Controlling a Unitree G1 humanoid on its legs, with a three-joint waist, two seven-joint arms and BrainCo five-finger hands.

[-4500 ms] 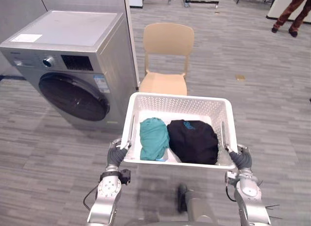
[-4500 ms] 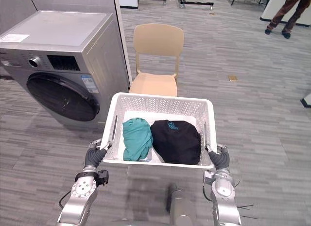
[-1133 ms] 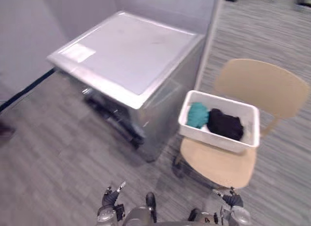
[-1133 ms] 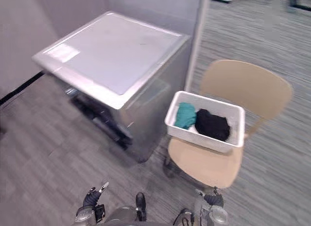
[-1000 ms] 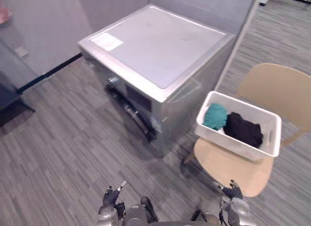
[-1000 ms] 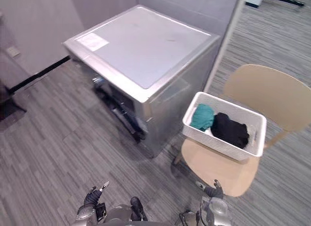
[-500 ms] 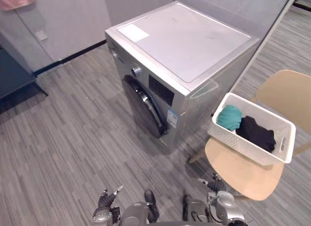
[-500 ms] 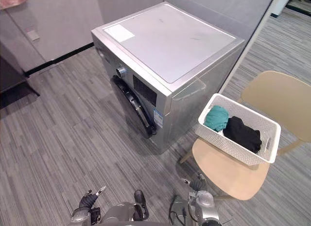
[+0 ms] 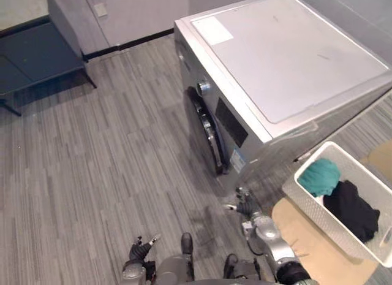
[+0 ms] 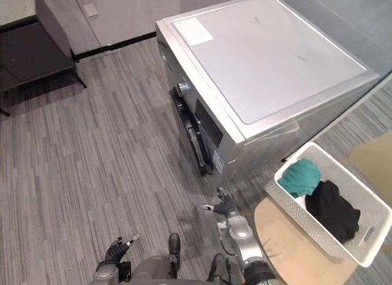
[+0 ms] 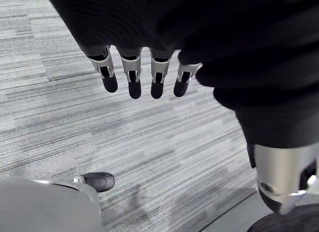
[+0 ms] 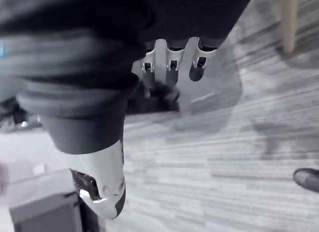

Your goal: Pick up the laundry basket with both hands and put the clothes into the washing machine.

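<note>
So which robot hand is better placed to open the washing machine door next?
Likely right: the right robot hand is raised near the washing machine door; the left robot hand hangs low, farther away.

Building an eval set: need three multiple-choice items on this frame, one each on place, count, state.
1. Where is the white perforated plastic laundry basket? A on a shelf B on the tan chair C on the floor
2. Garments in it? A three B one C two
3. The robot's hands? A both open, empty B both gripping the basket C one holding cloth
Key: B, it sits on the seat; C, one teal garment, one black garment; A, left hand and right hand show straight fingers, nothing held.
</note>
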